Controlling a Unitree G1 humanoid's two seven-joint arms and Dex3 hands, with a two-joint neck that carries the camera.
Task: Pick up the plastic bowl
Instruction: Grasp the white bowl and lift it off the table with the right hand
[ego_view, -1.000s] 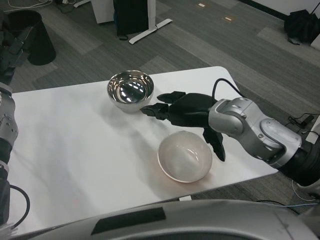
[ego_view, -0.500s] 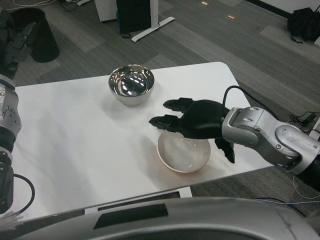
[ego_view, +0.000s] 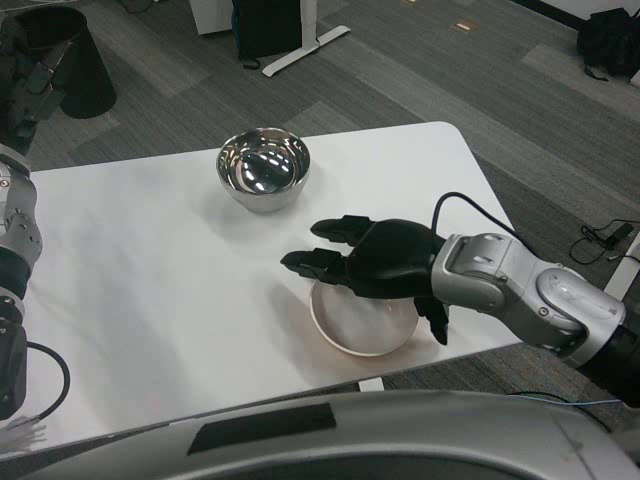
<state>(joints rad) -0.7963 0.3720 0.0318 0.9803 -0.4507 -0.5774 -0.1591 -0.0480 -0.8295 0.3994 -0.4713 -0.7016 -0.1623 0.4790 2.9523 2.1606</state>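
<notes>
The plastic bowl (ego_view: 362, 322) sits on the white counter (ego_view: 150, 270) near its front edge, upright, nothing visible inside. The right hand (ego_view: 375, 262) hovers over the bowl's far rim, palm down, fingers spread and reaching left, thumb hanging past the bowl's right side; whether it touches the bowl cannot be told. A steel bowl (ego_view: 263, 170) stands farther back, well apart. The left hand (ego_view: 22, 75) is raised at the upper left; its fingers cannot be made out.
</notes>
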